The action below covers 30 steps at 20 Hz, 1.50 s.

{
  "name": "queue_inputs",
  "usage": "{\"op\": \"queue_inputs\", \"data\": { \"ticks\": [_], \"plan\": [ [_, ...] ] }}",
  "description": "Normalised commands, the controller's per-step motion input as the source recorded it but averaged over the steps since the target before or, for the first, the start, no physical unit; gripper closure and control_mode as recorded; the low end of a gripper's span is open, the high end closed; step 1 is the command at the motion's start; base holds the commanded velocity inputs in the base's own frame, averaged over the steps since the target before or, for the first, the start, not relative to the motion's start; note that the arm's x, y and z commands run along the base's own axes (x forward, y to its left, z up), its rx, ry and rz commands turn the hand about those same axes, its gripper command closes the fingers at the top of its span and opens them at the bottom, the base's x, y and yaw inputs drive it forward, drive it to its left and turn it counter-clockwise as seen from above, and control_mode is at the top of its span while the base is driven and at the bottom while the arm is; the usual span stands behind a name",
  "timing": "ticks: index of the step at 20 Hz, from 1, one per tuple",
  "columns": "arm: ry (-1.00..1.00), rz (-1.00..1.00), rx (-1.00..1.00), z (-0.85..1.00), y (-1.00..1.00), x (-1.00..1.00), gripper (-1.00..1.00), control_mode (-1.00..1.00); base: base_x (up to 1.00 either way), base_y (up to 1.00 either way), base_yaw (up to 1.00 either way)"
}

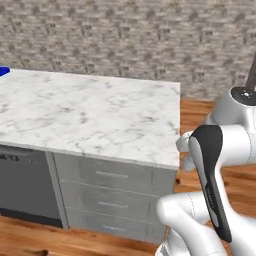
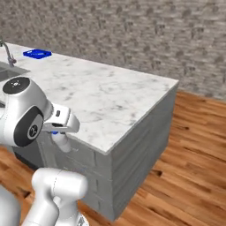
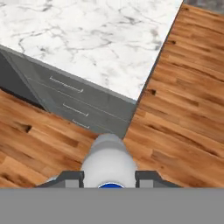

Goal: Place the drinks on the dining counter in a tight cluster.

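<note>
While the tool [image 3: 109, 178] clamps the water bottle [image 3: 108, 159], its long axis runs from bottom center toward the surface [image 3: 96, 39].

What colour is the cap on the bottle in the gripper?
Blue. The cap shows best in the hand view, between the fingers of the gripper, on the water bottle.

Your two base views flank the arm, both facing the dining counter [image 1: 90, 112]; your hand view looks down at its corner.

Dining counter [image 1: 100, 110] polished veined marble; floor [image 3: 183, 109] glossy wood planks; wall [image 1: 125, 40] rough brick.
</note>
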Motion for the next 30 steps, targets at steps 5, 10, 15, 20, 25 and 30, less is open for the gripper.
{"op": "queue_inputs", "data": {
  "ticks": [5, 10, 15, 20, 25, 30],
  "plan": [
    [0.0, 0.0, 0.0, 0.0, 0.0, 0.0, 1.0, 1.0, 0.86, -1.0, 0.44],
    [0.0, 0.0, 0.0, 0.0, 0.0, 0.0, 1.0, 1.0, 0.7, -1.0, 0.43],
    [0.0, 0.0, 0.0, 0.0, 0.0, 0.0, 1.0, 1.0, 0.31, -1.0, 0.48],
    [0.0, 0.0, 0.0, 0.0, 0.0, 0.0, 1.0, 1.0, 0.33, -1.0, 0.51],
    [0.0, 0.0, 0.0, 0.0, 0.0, 0.0, 1.0, 1.0, 0.42, -1.0, 0.5],
    [0.0, 0.0, 0.0, 0.0, 0.0, 0.0, 1.0, 1.0, 0.13, -1.0, 0.38]
  ]
}}
